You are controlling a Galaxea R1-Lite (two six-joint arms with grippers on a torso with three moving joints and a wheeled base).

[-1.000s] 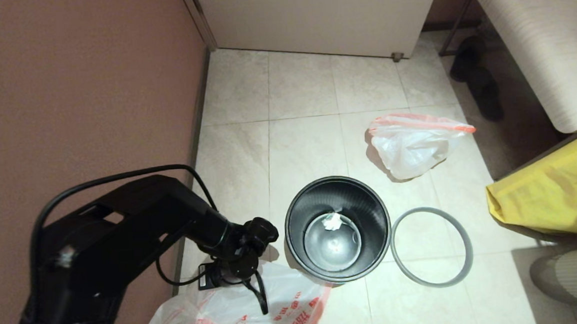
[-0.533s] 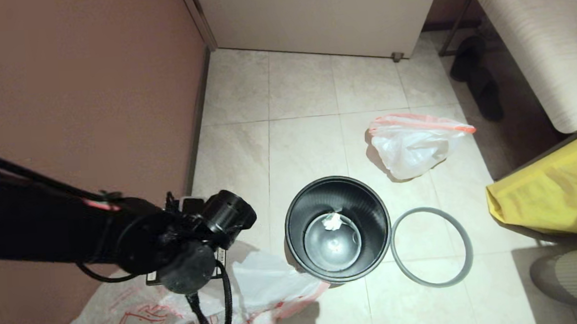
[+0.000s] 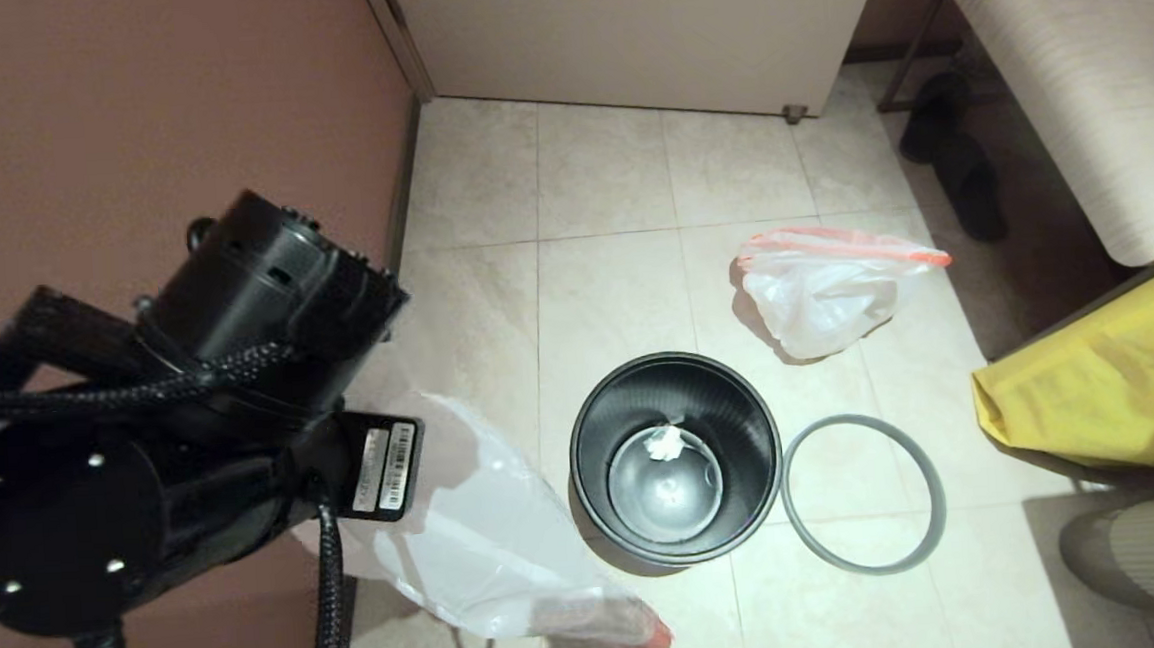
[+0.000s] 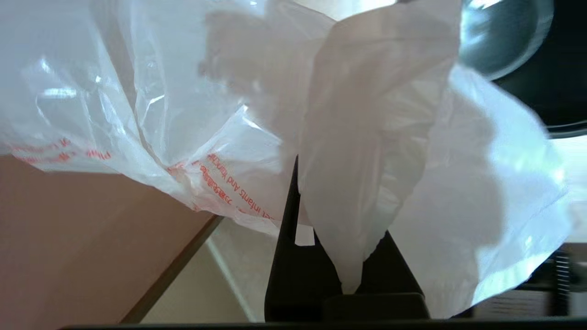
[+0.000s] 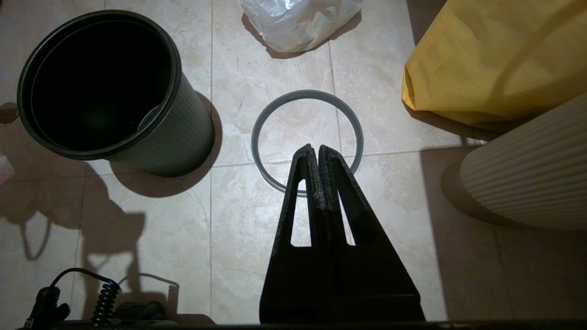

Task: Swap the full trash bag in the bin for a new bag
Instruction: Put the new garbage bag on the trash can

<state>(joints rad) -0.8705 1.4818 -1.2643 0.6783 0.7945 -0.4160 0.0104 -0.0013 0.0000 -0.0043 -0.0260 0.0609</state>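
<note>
Left gripper pinches the new bag aloft beside the bin, while right gripper, fingers pressed together, hovers above the grey rim ring.

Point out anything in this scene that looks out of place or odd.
A crumpled white scrap lies on the bottom of the otherwise unlined bin. The grey rim ring lies on the floor beside it, and the full trash bag sits slumped on the tiles behind.
</note>
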